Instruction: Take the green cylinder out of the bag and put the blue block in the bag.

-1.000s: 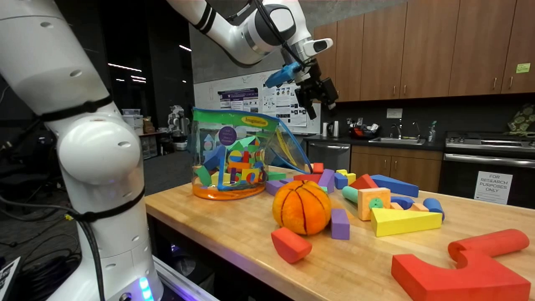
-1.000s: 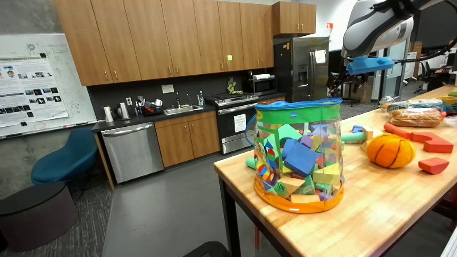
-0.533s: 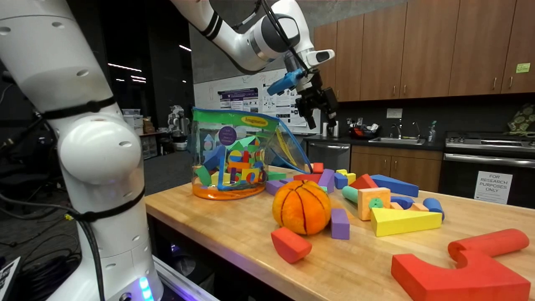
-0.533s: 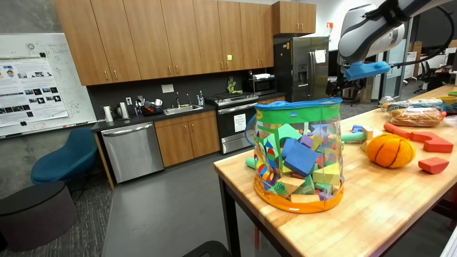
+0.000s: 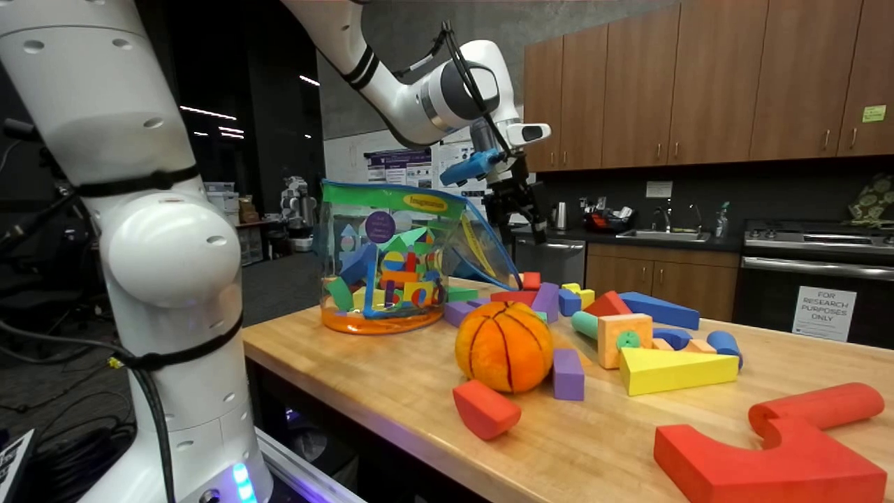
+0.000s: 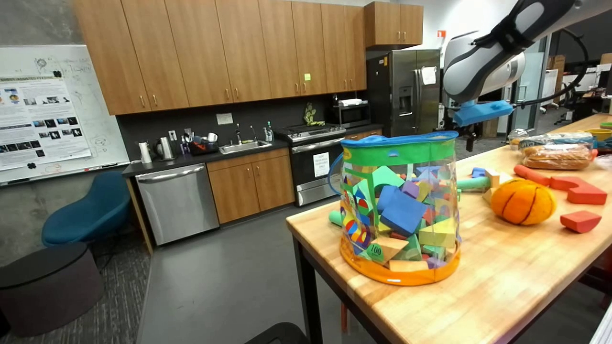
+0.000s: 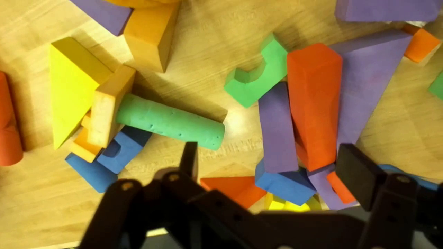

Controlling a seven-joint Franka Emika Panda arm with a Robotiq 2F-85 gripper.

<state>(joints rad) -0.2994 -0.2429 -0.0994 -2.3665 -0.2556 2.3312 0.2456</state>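
The clear bag with green trim (image 5: 363,193) stands on the table, full of blocks; its blue-edged lid hangs open. It also shows in an exterior view (image 6: 401,154), with a large blue block (image 6: 404,213) inside. A green cylinder (image 7: 171,121) lies on the table, leaning by a tan block; it shows in both exterior views (image 5: 585,324) (image 6: 473,184). A blue block (image 7: 283,186) lies on the table against a purple block, beyond the fingertips; it also shows in an exterior view (image 5: 569,301). My gripper (image 7: 270,152) is open and empty, above the blocks (image 5: 522,227).
The orange ball (image 5: 504,346) sits near the table's front edge. A yellow wedge (image 5: 677,370), red block (image 7: 313,107), purple blocks (image 7: 278,128) and a blue wedge (image 5: 660,309) lie around. Another green piece (image 6: 336,218) shows partly behind the bag. Bread packages (image 6: 557,156) stand farther along.
My gripper has moved down toward the table and a little toward the bag, tilting more downward. The bag, ball and blocks have not moved.
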